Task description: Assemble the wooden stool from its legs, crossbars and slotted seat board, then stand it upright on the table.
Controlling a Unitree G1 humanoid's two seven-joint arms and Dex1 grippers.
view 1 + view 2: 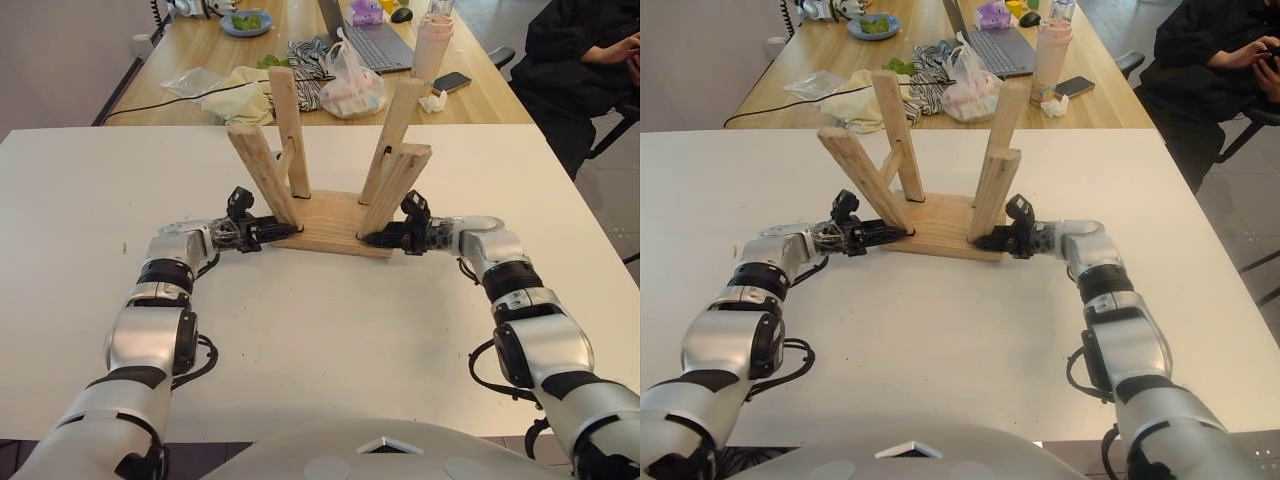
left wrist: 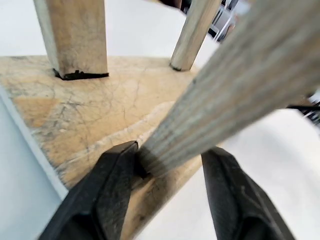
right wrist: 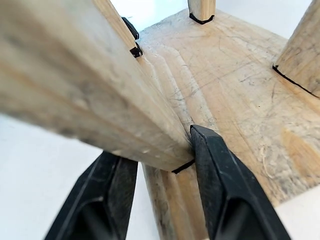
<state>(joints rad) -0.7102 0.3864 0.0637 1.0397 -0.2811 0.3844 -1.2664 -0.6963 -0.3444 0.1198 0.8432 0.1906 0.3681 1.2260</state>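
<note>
A broad white counter [image 1: 320, 340] with a smooth matte top filled the near scene. Behind it stood a far counter [image 1: 190, 45] of pale wood grain, carrying a grey laptop [image 1: 375, 42], a knotted clear plastic bag [image 1: 350, 90] and a tall pink bottle [image 1: 432, 45].

Near the middle of the white counter, toward its far edge, the stool [image 1: 330, 190] sat upside down. Its seat board [image 1: 330, 222] was a flat rectangular slab of light wood with fine cracks and scratches, and it lay face down on the counter. 4 legs rose from dark-edged slots in the board. All 4 were squared, rough-sawn and splayed outward: the near left leg [image 1: 262, 170], the far left leg [image 1: 290, 125], the near right leg [image 1: 396, 185] and the far right leg [image 1: 395, 120]. A short crossbar [image 1: 286, 158] joined the 2 left legs.

The left gripper [image 1: 283, 231] lay low at the board's left edge, its 2 black tapered fingers [image 2: 117, 170] pinching the foot of the near left leg where it met the board. The right gripper [image 1: 372, 238] mirrored it at the right edge, its fingers [image 3: 215, 165] clamped either side of the base of the near right leg.
</note>
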